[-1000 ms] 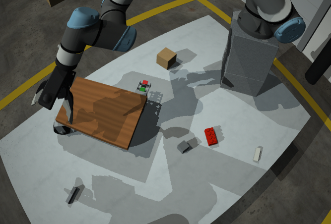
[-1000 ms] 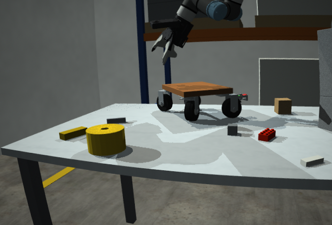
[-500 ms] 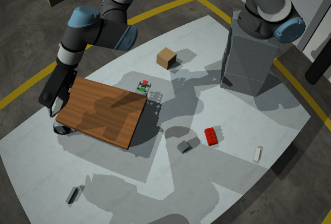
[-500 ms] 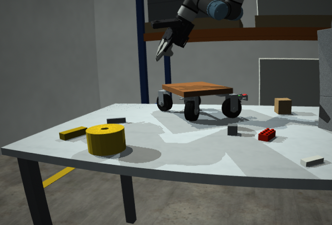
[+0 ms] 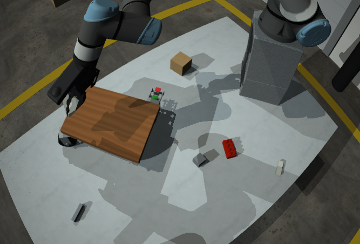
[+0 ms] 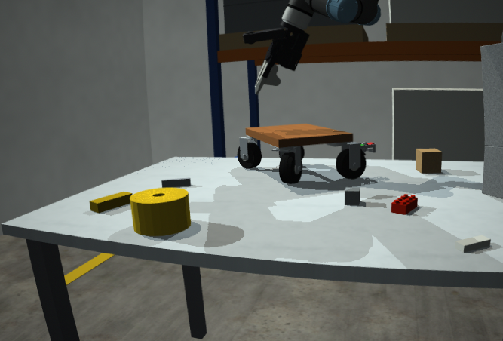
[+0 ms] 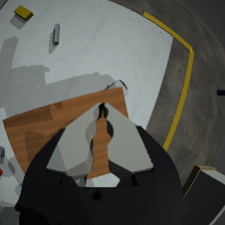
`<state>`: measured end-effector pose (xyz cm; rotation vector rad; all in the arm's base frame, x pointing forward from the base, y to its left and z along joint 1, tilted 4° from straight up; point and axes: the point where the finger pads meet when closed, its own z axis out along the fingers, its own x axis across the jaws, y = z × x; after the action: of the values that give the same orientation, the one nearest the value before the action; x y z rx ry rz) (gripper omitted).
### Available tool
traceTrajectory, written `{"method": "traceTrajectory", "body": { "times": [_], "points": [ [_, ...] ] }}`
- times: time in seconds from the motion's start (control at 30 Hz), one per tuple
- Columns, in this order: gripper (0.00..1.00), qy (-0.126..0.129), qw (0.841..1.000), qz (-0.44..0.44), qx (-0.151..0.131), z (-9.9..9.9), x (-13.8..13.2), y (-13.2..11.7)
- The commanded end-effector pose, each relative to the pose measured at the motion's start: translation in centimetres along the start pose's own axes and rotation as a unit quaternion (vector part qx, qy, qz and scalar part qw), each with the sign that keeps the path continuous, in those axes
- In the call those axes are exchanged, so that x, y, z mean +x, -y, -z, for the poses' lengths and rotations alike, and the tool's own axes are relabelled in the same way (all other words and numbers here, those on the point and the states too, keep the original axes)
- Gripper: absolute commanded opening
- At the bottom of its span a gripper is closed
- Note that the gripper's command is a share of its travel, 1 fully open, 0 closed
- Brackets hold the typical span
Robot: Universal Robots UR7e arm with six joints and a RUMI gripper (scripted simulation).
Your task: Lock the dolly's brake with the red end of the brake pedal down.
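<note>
The dolly (image 5: pixel 111 122) has a brown wooden deck and black caster wheels and stands on the white table; it also shows in the side view (image 6: pixel 300 134). Its brake pedal (image 5: pixel 156 94) sticks out at the far corner, with a red end (image 5: pixel 157 89) outward and a green end (image 5: pixel 155 97) toward the deck. In the side view the pedal (image 6: pixel 366 143) looks about level. My gripper (image 5: pixel 69 110) is shut and empty. It hangs well above the dolly's left corner, as the side view (image 6: pixel 259 86) shows. In the wrist view the closed fingers (image 7: pixel 102 111) point down over the deck.
A tan cube (image 5: pixel 181 62), a red brick (image 5: pixel 229 148), a small grey block (image 5: pixel 199 159), a white block (image 5: pixel 279 168) and a dark bar (image 5: pixel 79 212) lie on the table. A grey pedestal (image 5: pixel 269 66) stands at the back right. A yellow cylinder (image 6: pixel 160 210) and a yellow bar (image 6: pixel 109 201) sit near the front edge.
</note>
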<state>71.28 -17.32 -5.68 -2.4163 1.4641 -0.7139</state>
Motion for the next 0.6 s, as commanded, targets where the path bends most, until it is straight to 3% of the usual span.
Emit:
{"method": "traceTrajectory", "body": {
  "times": [0.0, 0.17, 0.27, 0.4, 0.57],
  "points": [
    [0.0, 0.008, 0.994, -0.104, -0.036, 1.7, -1.1, -3.6],
    [0.0, 0.009, 0.991, -0.128, -0.044, 2.0, -1.5, -4.5],
    [0.0, 0.01, 0.977, -0.201, -0.07, 3.3, -2.6, -7.1],
    [0.0, 0.01, 0.971, -0.226, -0.079, 3.7, -3.1, -8.1],
    [0.0, 0.008, 0.948, -0.3, -0.106, 5.0, -4.5, -10.9]
  ]
}}
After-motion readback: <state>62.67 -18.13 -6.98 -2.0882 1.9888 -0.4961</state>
